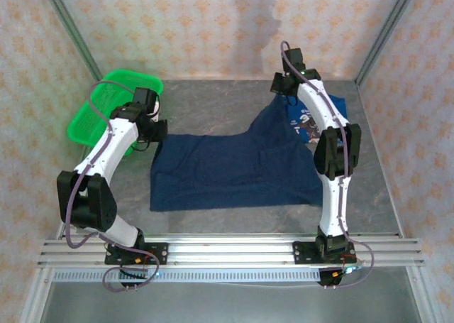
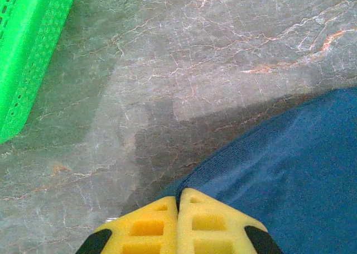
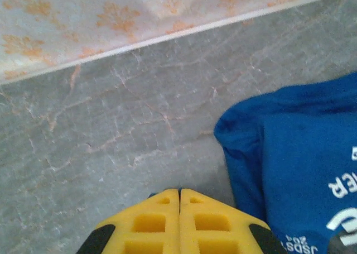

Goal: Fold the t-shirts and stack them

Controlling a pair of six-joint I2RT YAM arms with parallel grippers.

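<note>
Grey veined table bears a smooth navy tee, corner peaked.

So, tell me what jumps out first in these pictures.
A navy tee lies spread across the middle of the table, its far right corner pulled up into a peak by the shut right gripper. The left gripper pinches its far left corner, beside a bright green basket. A printed tee lies under the right arm.
</note>
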